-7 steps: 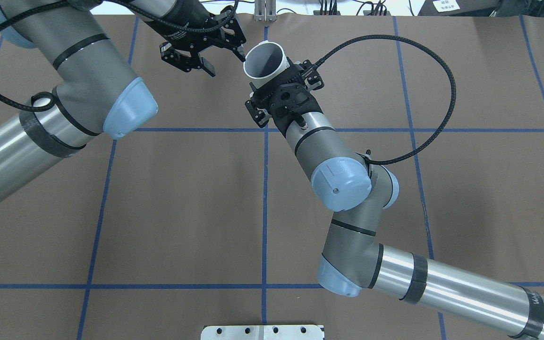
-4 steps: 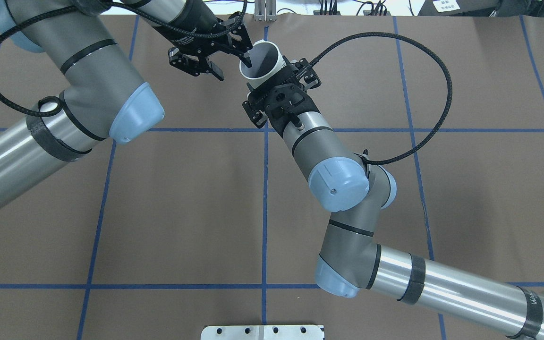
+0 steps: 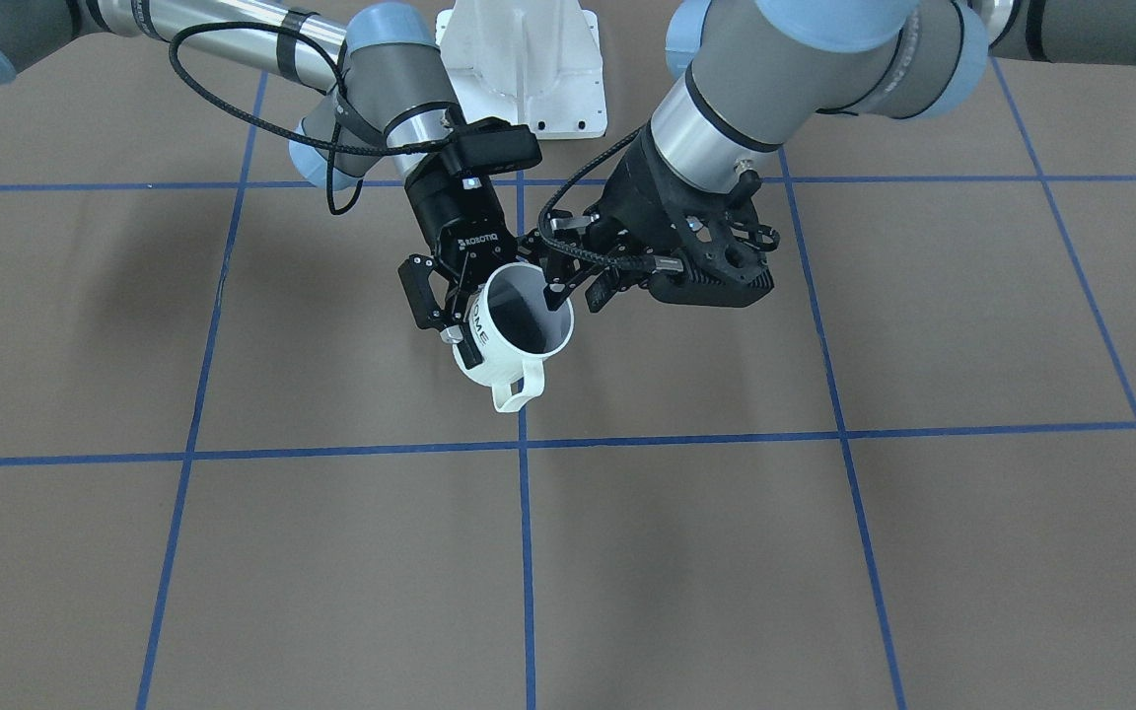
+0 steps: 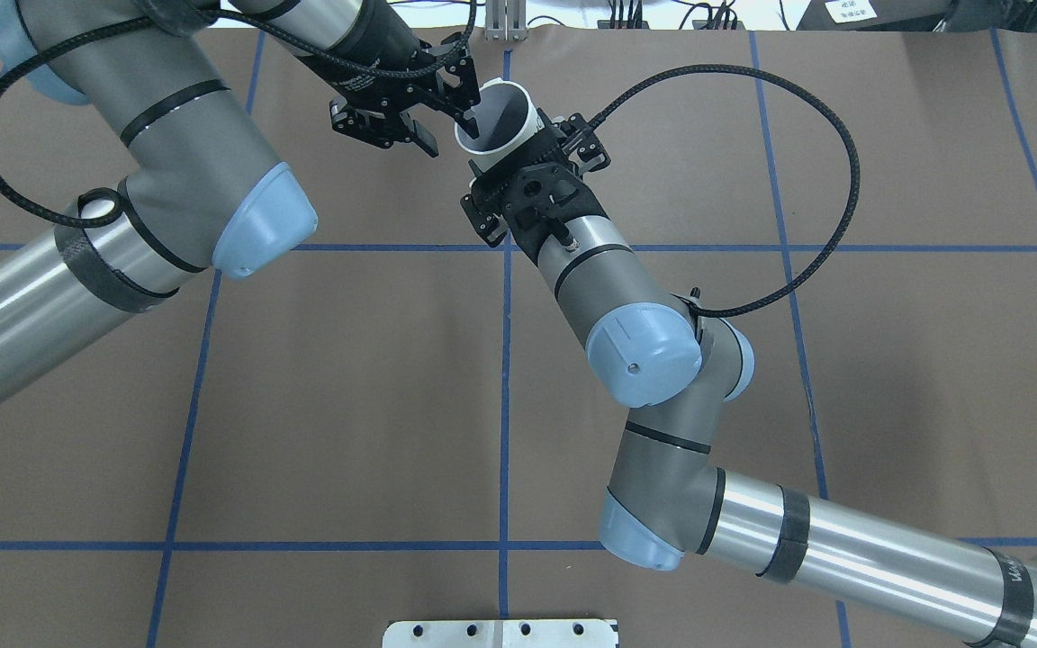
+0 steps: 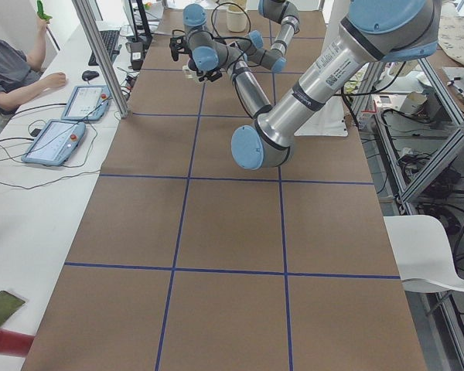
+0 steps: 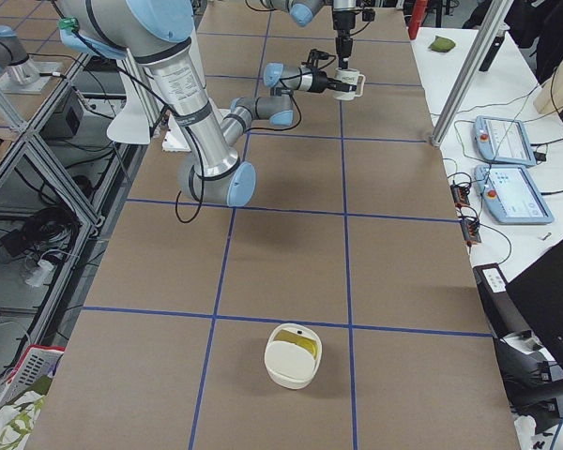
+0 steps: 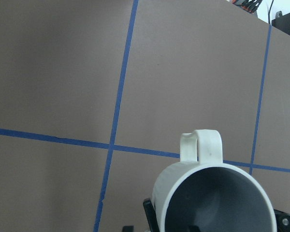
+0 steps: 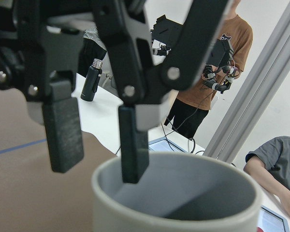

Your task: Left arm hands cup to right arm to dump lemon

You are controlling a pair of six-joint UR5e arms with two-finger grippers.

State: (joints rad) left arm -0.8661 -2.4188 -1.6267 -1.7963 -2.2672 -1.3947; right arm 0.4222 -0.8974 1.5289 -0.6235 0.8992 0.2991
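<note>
closer now than a second ago, left black vented gripper, spread astride the rim of the small white mug, one finger inside, mug aloft over brown table, clamped by right black robotiq gripper

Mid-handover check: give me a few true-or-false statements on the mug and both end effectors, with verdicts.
The right end effector holds the mug off the table. True.
The left end effector is shut on the handle. False: it is open, one finger inside the rim, one outside.
The handle points toward the robot's base. False: it points away.
No lemon shows inside the mug. True.
</note>
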